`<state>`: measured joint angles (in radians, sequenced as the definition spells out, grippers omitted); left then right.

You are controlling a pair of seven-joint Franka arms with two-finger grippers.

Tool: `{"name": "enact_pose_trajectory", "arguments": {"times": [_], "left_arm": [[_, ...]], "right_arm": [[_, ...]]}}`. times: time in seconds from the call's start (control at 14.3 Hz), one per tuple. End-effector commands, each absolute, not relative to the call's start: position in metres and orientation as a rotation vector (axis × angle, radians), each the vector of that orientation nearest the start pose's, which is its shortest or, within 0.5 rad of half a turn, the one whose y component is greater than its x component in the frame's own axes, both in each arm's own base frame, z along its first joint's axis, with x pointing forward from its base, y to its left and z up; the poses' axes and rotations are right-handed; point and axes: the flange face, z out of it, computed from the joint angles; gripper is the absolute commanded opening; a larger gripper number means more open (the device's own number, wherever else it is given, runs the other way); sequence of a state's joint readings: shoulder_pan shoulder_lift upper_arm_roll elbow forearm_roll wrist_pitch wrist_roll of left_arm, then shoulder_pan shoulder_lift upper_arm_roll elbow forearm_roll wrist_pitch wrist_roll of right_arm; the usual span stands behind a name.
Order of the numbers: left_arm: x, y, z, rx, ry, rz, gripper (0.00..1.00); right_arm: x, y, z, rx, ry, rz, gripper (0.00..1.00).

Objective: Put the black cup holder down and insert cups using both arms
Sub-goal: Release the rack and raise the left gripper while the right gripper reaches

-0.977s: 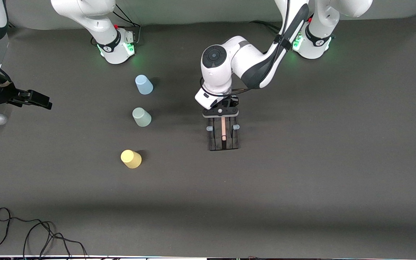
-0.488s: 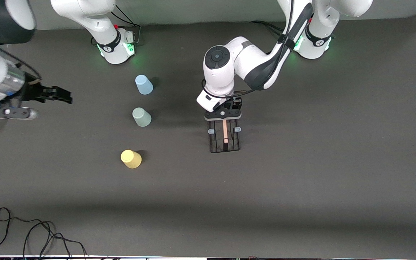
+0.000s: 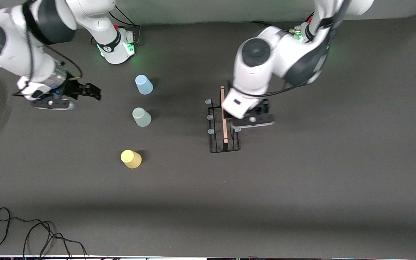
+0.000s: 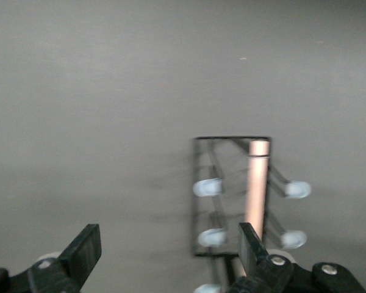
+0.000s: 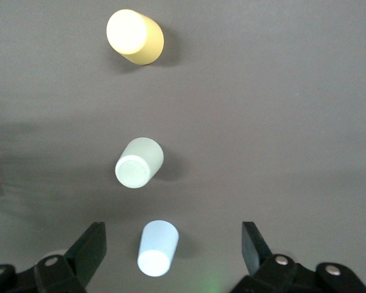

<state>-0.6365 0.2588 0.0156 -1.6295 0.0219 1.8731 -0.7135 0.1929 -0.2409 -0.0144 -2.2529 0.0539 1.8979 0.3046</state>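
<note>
Mid-frame in the front view, the black cup holder [image 3: 224, 124] stands on the desk [image 3: 302, 187], set down. Left claw [image 3: 253, 120] sits over its edge, spread wide, gripping nothing. Right claw [image 3: 88, 91], upper left of the frame, also wide and empty, hangs beside the blue cup [image 3: 143, 84]; green cup [image 3: 141, 117] and yellow cup [image 3: 131, 159] lie lower. Best approach: centre on the blue cup, grip mid-wall.

Both arms are glossy white shells with dark grey joint caps and bands. Black cables run along each arm and loop at the wrists. The bases glow green. The left claw [image 3: 252, 121] and right claw [image 3: 85, 90] are black, with silver screws showing at the finger mounts in both wrist views.
</note>
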Motion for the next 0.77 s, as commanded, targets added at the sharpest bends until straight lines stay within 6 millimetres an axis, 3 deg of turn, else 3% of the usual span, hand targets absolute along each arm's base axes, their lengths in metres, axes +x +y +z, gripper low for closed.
{"name": "enact_pose_trajectory", "arguments": {"times": [0.0,0.28,0.49,0.7], "left_arm": [[0.523,-0.308,0.512,-3.091,-0.039,0.067,1.0],[0.545,-0.216,0.541,-3.083,0.02,0.036,1.0],[0.558,-0.135,0.56,-3.096,0.17,0.056,1.0],[0.565,-0.066,0.566,-3.094,0.276,0.084,1.0]], "right_arm": [[0.447,0.108,0.421,-3.093,0.364,0.208,0.99],[0.434,0.106,0.365,-3.094,0.391,0.19,0.99],[0.426,0.106,0.323,-3.089,0.411,0.138,0.99],[0.427,0.124,0.285,-3.084,0.451,0.088,0.99]]}}
